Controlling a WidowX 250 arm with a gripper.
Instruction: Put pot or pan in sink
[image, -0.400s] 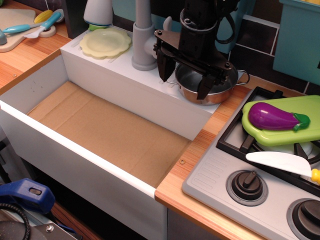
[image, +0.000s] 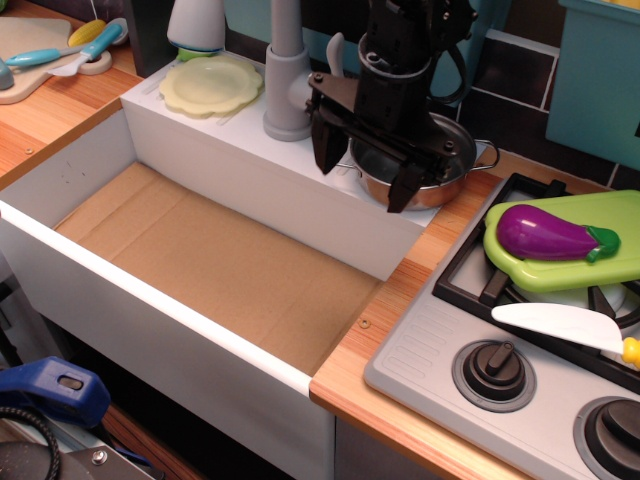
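On the white ledge at the far right of the sink (image: 150, 300), just right of the grey faucet (image: 287, 80), sits the steel pot (image: 440, 165); its bowl looks empty, and the sink's brown floor holds nothing; a pale yellow plate (image: 211, 85) lies on the ledge to the left; the gripper (image: 365, 170) hangs over the pot's near rim, fingers spread wide, clasping nothing; since the earlier frame it has barely moved and the pot has not moved.
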